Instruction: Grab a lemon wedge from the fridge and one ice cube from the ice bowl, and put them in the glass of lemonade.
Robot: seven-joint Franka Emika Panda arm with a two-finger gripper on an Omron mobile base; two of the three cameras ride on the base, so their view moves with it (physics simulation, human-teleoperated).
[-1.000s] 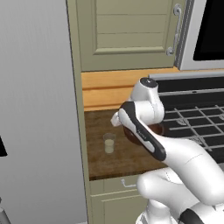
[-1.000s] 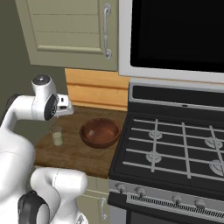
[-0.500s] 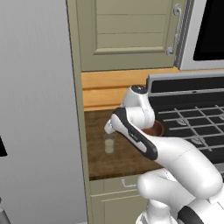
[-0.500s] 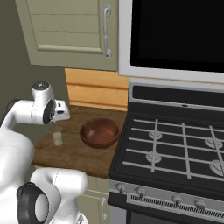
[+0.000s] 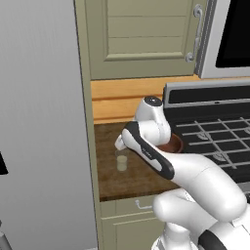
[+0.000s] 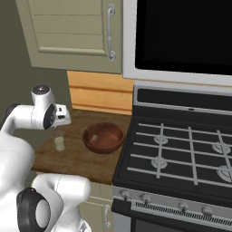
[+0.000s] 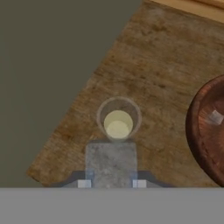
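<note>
Setting: simulated kitchen, with a brown wooden counter set between a tall grey steel fridge on the left and a black gas stove on the right.
Lower cabinet: beige drawer front under the near edge of the counter.
Arm: white Franka arm bent over the counter from the near side, its hand pointing down.
Gripper: the two-finger gripper hangs above the left part of the counter, just over the glass; in the left base view its white tip sits directly above the rim.
Grip: the jaws are part-way closed, pinching a grey translucent ice cube between the small dark fingertips.
Glass: small clear glass of lemonade stands upright on the counter near the fridge side, holding pale yellow liquid; in the hand view it lies just beyond the held cube. It also shows in the right base view.
Ice bowl: low round reddish-brown ice bowl on the counter to the right of the glass, near but apart from it and close to the stove edge; one small pale cube lies inside it.
Back wall: light wooden panelling behind the counter.
Above: beige upper cabinet door with a metal handle, and to its right a black-fronted microwave over the stove.
</note>
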